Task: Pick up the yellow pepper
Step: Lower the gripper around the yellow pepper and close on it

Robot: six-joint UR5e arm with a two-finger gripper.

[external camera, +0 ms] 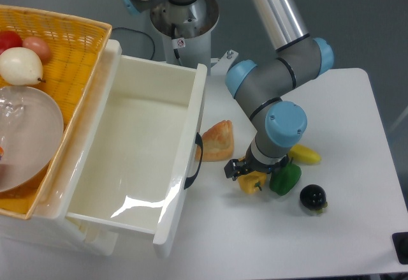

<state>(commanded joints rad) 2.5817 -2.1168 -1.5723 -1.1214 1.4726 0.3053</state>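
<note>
One gripper (248, 173) is seen lowered over the yellow pepper (252, 183) on the white table (344, 108); the wrist is angled down from above, evidently so that the fingers can straddle the fruit from the top. Only the lower part of the pepper is visible beneath the tool, which covers its crown; the dark fingers appear set to either side of it, though whether they are already pressed against its skin cannot be told from this view. The pepper is lying on the tabletop, not lifted; it is touching or just beside the green pepper (285, 178) on its right, a tight fit that may be judged a risk of nudging the neighbour as the fingers close. A yellow banana (305, 155) is partly hidden behind the arm; a dark round fruit (313, 196) sits near the green pepper; a wedge of bread (218, 141) lies between the pepper and the open white drawer (137, 159); a wicker basket (70, 50) is stood well apart at the left.
</note>
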